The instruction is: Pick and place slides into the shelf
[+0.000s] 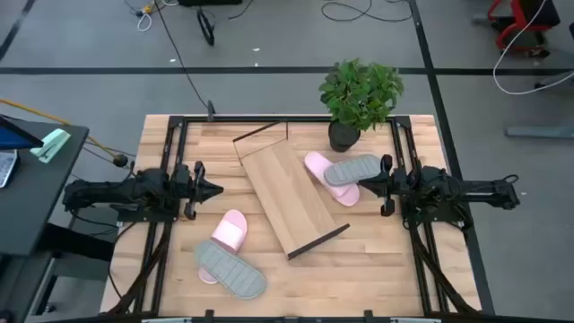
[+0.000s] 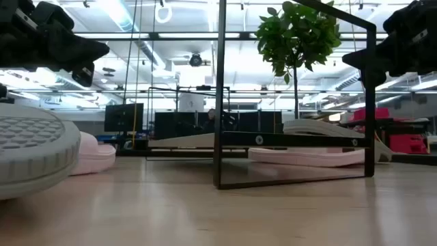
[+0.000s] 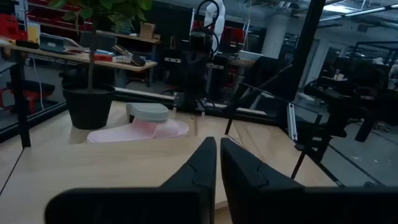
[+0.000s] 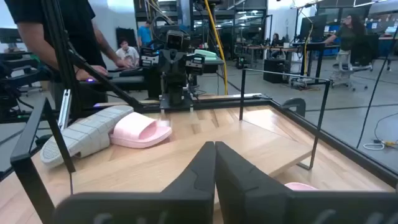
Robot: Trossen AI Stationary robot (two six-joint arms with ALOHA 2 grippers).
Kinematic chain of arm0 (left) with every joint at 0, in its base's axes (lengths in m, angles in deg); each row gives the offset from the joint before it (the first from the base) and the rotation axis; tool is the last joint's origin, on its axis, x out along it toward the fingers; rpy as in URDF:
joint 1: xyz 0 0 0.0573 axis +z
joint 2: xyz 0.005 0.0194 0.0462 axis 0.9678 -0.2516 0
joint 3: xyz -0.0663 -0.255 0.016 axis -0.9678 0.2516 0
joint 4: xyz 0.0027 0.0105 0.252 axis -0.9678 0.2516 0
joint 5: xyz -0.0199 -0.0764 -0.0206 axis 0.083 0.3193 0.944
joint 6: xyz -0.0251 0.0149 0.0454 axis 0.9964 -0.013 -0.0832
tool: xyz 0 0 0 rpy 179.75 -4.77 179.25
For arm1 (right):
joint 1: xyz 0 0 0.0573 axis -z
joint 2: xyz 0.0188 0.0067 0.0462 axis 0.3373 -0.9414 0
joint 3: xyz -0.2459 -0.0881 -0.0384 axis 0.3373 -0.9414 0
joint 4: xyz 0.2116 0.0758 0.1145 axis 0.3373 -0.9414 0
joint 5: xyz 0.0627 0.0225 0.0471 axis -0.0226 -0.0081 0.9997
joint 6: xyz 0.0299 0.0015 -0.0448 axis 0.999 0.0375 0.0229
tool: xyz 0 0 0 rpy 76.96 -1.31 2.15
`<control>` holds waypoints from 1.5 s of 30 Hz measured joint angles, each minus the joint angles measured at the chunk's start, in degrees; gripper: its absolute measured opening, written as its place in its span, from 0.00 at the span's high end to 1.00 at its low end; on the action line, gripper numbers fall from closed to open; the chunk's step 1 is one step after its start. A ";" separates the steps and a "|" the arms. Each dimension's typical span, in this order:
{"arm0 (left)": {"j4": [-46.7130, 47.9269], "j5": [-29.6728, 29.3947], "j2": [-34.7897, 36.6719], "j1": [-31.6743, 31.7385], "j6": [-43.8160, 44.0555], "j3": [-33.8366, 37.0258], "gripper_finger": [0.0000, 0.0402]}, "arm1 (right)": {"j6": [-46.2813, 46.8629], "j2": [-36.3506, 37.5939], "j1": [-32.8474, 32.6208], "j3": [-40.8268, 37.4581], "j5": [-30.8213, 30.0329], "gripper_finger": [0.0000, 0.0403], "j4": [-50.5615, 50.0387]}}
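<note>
**Four slides on the table, shelf lying askew between two idle arms**

Ribbed and pale, the sole of the grey slide (image 2: pixel 31 154) fills the low view's left edge, nearest that camera, with a pink slide (image 2: pixel 92 154) just behind it. From above, this pair sits at the table's near left: the grey slide (image 1: pixel 230 267) lies sole-up and overlaps the heel end of the pink slide (image 1: pixel 230 231), whose wide strap faces up.

Left of them, the left gripper (image 1: pixel 208 189) hangs over the slatted wooden tabletop (image 1: pixel 377 269), fingers pressed together; its wrist view shows the two dark fingers (image 3: pixel 199 168) meeting with only a thin seam.

The shelf (image 1: pixel 289 196) lies in the middle, turned diagonally, a smooth light-wood board with thin black metal frames at both ends. The low view shows one frame (image 2: pixel 293 102) standing as a tall open rectangle above the board.

Right of the shelf lies the second pair: a grey slide (image 1: pixel 352 169) rests sole-up across a pink slide (image 1: pixel 329 178), both clear of the shelf's far right edge. A potted plant (image 1: pixel 359 99) with leafy green foliage stands just beyond them.

The right gripper (image 1: pixel 366 187) points at this pair, fingers closed together. Its wrist view shows people (image 4: pixel 127 53) in the room beyond the table.
</note>
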 joint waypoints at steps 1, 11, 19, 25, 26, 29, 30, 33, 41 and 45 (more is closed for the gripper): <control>-0.02 0.02 0.00 0.00 0.03 0.00 0.92 | 0.00 0.00 0.02 0.00 0.02 0.97 -0.01; -0.02 0.02 0.01 -0.01 -0.02 0.00 0.92 | 0.00 -0.02 0.00 0.00 0.00 0.97 -0.02; -0.02 0.02 0.00 0.00 0.00 0.00 0.94 | -0.02 -0.02 0.02 0.00 0.02 0.97 0.00; -0.01 0.00 0.02 -0.02 0.01 0.00 0.93 | -0.01 -0.02 0.00 0.00 0.00 0.97 -0.01; -0.01 0.00 0.00 0.00 -0.02 0.00 0.92 | 0.00 0.00 0.00 0.00 0.00 0.97 -0.02; -0.02 0.01 0.02 0.00 0.00 0.00 0.91 | 0.00 0.00 0.00 0.00 0.00 0.97 -0.02; -0.02 0.00 0.02 0.00 0.00 0.00 0.91 | -0.01 -0.01 0.00 0.00 0.00 0.97 -0.02; -0.01 0.02 0.00 -0.01 -0.01 0.00 0.90 | 0.00 -0.02 0.00 0.00 0.00 0.97 -0.02; -0.01 0.01 0.02 -0.01 -0.01 0.00 0.93 | 0.00 -0.02 0.00 0.00 0.00 0.97 -0.01; -0.02 0.01 0.00 0.00 -0.01 0.00 0.94 | -0.01 -0.01 0.00 0.00 0.00 0.97 -0.02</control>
